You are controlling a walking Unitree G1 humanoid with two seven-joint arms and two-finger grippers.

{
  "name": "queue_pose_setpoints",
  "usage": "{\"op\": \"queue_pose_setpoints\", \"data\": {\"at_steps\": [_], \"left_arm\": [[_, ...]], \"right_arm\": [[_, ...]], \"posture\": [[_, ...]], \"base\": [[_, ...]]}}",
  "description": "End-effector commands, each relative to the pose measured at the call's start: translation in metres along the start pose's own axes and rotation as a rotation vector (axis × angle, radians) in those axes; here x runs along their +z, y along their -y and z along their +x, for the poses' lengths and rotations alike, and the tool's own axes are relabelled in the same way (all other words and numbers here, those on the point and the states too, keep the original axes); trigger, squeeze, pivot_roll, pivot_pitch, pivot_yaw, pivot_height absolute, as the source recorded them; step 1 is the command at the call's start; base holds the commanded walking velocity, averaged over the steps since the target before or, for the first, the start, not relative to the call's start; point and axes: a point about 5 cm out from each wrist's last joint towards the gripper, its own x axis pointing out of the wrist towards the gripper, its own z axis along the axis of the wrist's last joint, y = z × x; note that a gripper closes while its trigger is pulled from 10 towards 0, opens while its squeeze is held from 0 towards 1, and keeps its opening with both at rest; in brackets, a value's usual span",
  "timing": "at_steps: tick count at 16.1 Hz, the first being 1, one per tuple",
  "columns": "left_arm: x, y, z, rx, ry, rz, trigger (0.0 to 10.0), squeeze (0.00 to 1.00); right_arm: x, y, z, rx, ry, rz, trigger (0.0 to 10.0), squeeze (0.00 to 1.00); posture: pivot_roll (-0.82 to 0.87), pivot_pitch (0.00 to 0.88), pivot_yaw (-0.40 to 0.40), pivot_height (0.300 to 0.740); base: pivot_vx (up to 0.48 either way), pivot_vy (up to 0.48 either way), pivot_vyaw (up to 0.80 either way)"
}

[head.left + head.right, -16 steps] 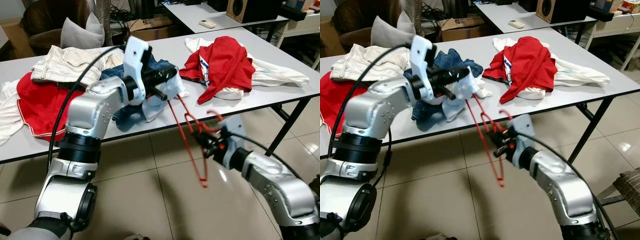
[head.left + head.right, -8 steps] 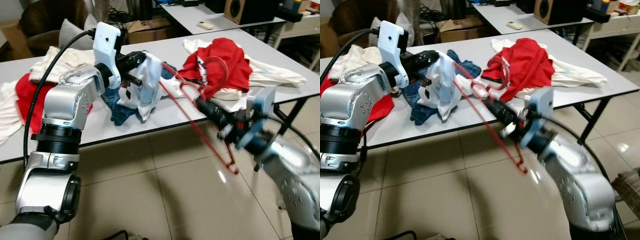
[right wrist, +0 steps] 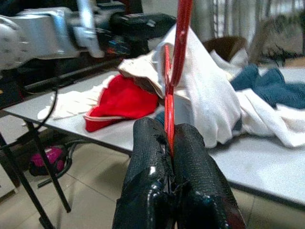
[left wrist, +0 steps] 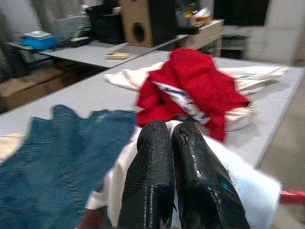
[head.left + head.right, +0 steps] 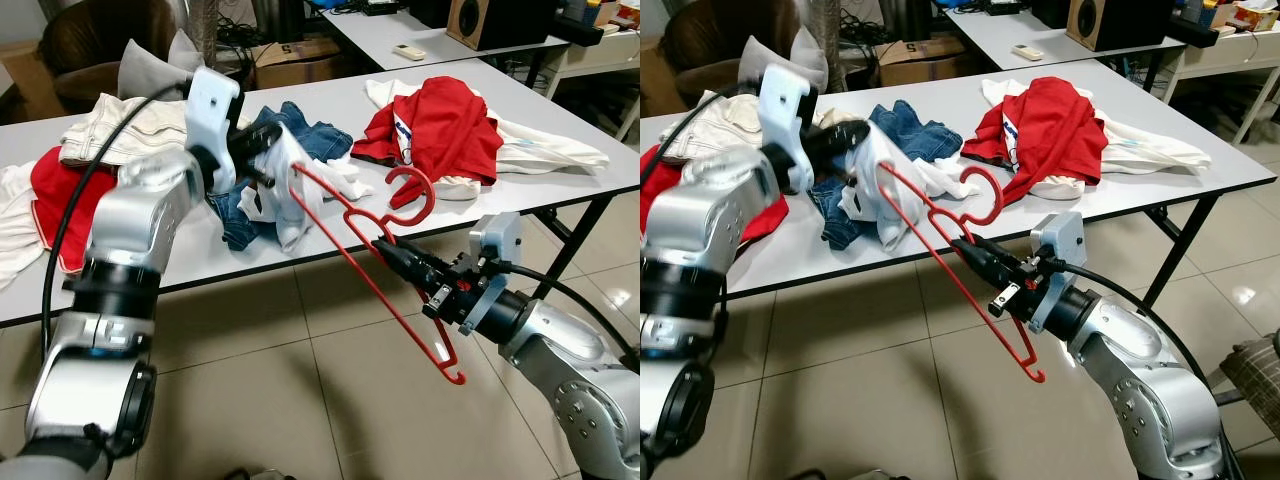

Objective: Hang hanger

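A red plastic hanger (image 5: 345, 215) hangs tilted in the air before the table's front edge, hook (image 5: 412, 190) upward. Its upper end is tucked into a white garment (image 5: 283, 195), and its lower end (image 5: 452, 372) reaches over the floor. My right gripper (image 5: 383, 247) is shut on the hanger just below the hook; the red bar (image 3: 169, 129) runs between its fingers. My left gripper (image 5: 256, 166) is raised over the table and shut on the white garment (image 4: 243, 183), holding it up off the pile.
The grey table (image 5: 560, 185) carries jeans (image 5: 300, 130), a red and white shirt pile (image 5: 445, 125), white trousers (image 5: 130, 125) and a red cloth (image 5: 60, 195). A black table leg (image 5: 585, 245) stands to the right. Tiled floor (image 5: 260, 380) lies in front; another table (image 5: 400, 25) is behind.
My right gripper has raised the hanger a little before the table's front edge. The left gripper still holds the white garment, at about the same height.
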Motion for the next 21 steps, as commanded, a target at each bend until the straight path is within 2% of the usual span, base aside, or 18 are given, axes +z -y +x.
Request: {"op": "queue_pose_setpoints", "data": {"at_steps": [1,4,7,8,9,10,11,12,13,14,16,19,21], "left_arm": [[0.007,-0.003,-0.005,-0.005,0.019,0.0,10.0,1.0],[0.004,-0.008,-0.024,-0.038,0.032,-0.054,10.0,1.0],[0.004,-0.012,-0.034,-0.051,0.058,-0.124,10.0,1.0],[0.002,-0.011,-0.036,-0.063,0.043,-0.102,10.0,1.0],[-0.011,0.003,-0.042,-0.155,-0.029,-0.017,10.0,1.0],[-0.019,0.009,-0.043,-0.185,-0.074,0.046,10.0,1.0],[-0.031,0.016,-0.043,-0.212,-0.14,0.143,10.0,1.0],[-0.039,0.018,-0.042,-0.206,-0.182,0.217,10.0,1.0],[-0.046,0.016,-0.035,-0.111,-0.188,0.222,10.0,0.03],[-0.045,0.018,-0.03,-0.083,-0.158,0.185,10.0,0.0],[-0.044,0.023,-0.023,-0.051,-0.113,0.111,10.0,0.0],[-0.045,0.025,-0.018,-0.013,-0.089,0.068,10.0,0.0],[-0.041,0.025,-0.012,0.064,-0.031,-0.021,10.0,0.0]], "right_arm": [[0.003,0.001,0.0,0.008,0.01,-0.007,0.0,0.0],[0.003,0.003,0.0,0.005,0.008,-0.003,0.0,0.0],[0.002,0.004,0.001,0.009,0.007,-0.002,0.0,0.0],[0.002,0.004,0.001,0.01,0.007,-0.003,0.0,0.0],[0.003,0.005,0.0,0.01,0.009,-0.005,0.0,0.0],[0.004,0.006,0.0,0.01,0.01,-0.006,0.0,0.0],[0.005,0.006,-0.001,0.01,0.013,-0.008,0.0,0.0],[0.005,0.007,-0.001,0.011,0.014,-0.009,0.0,0.0],[0.006,0.006,0.0,0.018,0.016,-0.013,0.0,0.0],[0.007,0.006,0.0,0.025,0.017,-0.015,0.0,0.0],[0.007,0.005,0.0,0.03,0.018,-0.017,0.0,0.0],[0.008,0.005,0.0,0.031,0.02,-0.02,0.0,0.0],[0.009,0.004,0.002,0.039,0.022,-0.024,0.0,0.0]], "posture": [[-0.18,0.0,0.074,0.74],[-0.18,0.0,0.067,0.74],[-0.18,0.0,0.064,0.74],[-0.18,0.0,0.064,0.74],[-0.18,0.0,0.066,0.74],[-0.18,0.0,0.065,0.74],[-0.18,0.0,0.064,0.74],[-0.19,0.0,0.063,0.74],[-0.19,0.0,0.06,0.74],[-0.19,0.0,0.06,0.74],[-0.19,0.0,0.061,0.74],[-0.19,0.0,0.064,0.74],[-0.19,0.0,0.06,0.74]], "base": [[0.0,0.0,0.0],[0.0,0.0,0.0],[0.0,0.0,0.0],[0.0,0.0,0.0],[0.0,0.0,0.0],[0.0,0.0,0.0],[0.0,0.0,0.0],[0.0,0.0,0.0],[0.0,0.0,0.0],[0.0,0.0,0.0],[0.0,0.0,0.0],[0.0,0.0,0.0],[0.0,0.0,0.0]]}}
